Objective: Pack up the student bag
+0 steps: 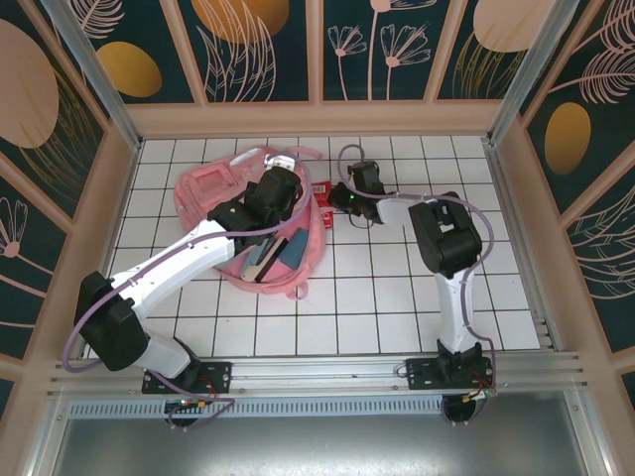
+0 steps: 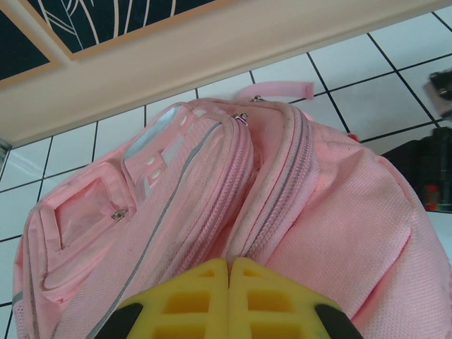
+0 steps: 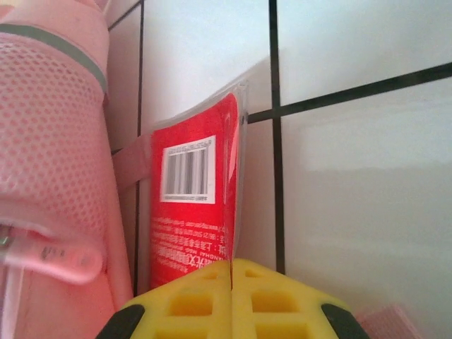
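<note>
bag (image 1: 203, 188) left of centre on table (image 1: 397, 297) | left gripper (image 2: 228, 272) fingers together over its top zip | right gripper (image 3: 232, 272) pinching red packet (image 3: 191, 212) edge, packet running straight ahead, bag just left

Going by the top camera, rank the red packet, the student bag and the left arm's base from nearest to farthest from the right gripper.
1. red packet: pinched at the tips of the right gripper.
2. student bag: right beside the packet, on its left.
3. left arm's base: far off at the table's near edge, on the left.
</note>
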